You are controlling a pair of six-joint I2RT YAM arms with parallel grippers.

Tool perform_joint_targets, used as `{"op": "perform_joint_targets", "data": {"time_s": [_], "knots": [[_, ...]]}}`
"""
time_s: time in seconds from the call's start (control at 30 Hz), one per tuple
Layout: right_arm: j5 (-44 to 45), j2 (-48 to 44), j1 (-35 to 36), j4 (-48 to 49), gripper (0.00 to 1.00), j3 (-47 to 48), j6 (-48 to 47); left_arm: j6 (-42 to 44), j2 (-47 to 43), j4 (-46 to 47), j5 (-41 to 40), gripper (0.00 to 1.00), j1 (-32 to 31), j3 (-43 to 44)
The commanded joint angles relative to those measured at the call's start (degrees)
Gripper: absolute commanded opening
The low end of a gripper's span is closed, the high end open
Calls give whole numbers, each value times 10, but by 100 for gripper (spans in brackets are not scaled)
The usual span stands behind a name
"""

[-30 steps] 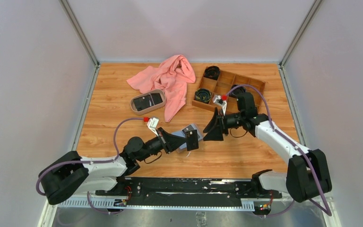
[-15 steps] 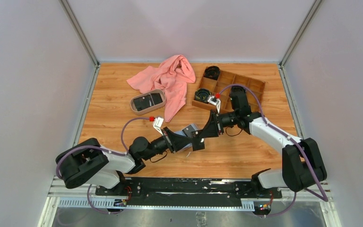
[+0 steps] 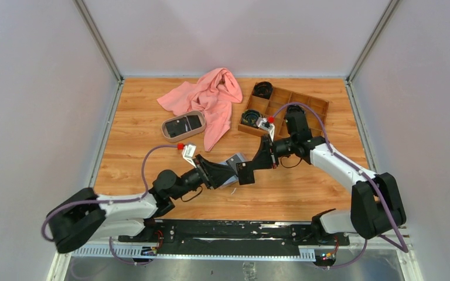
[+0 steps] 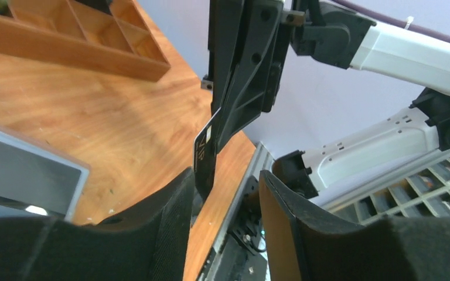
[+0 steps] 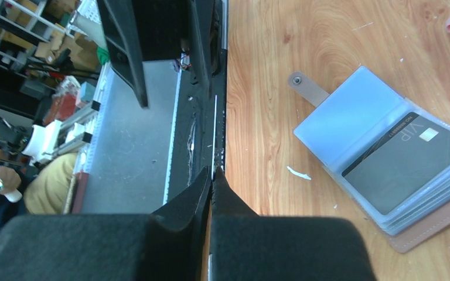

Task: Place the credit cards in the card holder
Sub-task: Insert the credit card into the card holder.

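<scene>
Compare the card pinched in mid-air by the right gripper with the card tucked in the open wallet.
The held card stands on edge in the air, clamped by the right gripper; the pocketed card lies flat. The held card is bare, while the pocketed card sits in a plastic sleeve of the card holder. Both are dark with pale VIP lettering.

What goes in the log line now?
right hand: shut on card | left hand: open | holder: open, another card inside
</scene>
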Motion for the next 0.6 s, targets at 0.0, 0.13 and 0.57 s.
{"op": "perform_joint_targets", "data": {"time_s": [0.0,0.13,0.57], "knots": [[7,-12,7,-63,0,17,-94,103,-141,-263,-42,52,-3,14],[56,-5,7,-84,0,33,-112,144,-263,-380,-80,63,-2,-1],[148,156,14,-88,0,146,-63,148,-98,-390,-104,29,11,64]]}}
